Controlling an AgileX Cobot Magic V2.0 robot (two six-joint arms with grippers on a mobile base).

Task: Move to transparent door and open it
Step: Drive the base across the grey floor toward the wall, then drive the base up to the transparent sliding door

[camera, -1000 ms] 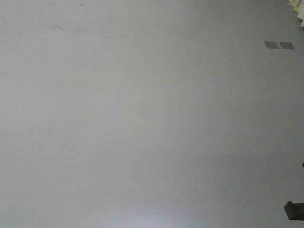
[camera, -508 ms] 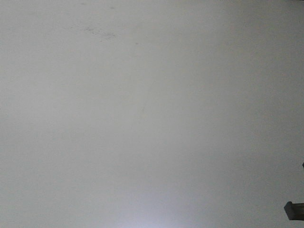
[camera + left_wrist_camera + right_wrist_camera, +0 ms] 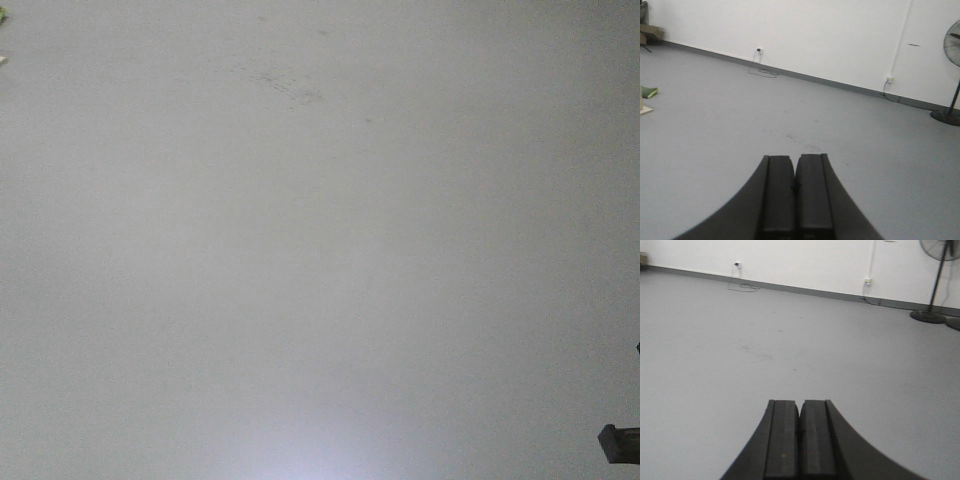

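The transparent door is out of view in every frame. My left gripper [image 3: 794,159] is shut and empty, its black fingers pressed together over bare grey floor. My right gripper [image 3: 800,403] is also shut and empty above the grey floor. The front view shows only plain grey floor [image 3: 320,250] with faint dark scuff marks [image 3: 285,85] near the top.
A white wall [image 3: 815,30] with a grey skirting runs across the far side. A standing fan [image 3: 952,75] is at the right by the wall; it also shows in the right wrist view [image 3: 935,280]. Wall sockets [image 3: 867,281] with cables. A green object [image 3: 647,91] lies at the far left.
The floor scuff marks have slid to the right in the front view and the two dark floor plates have left the frame. The grippers stay shut.
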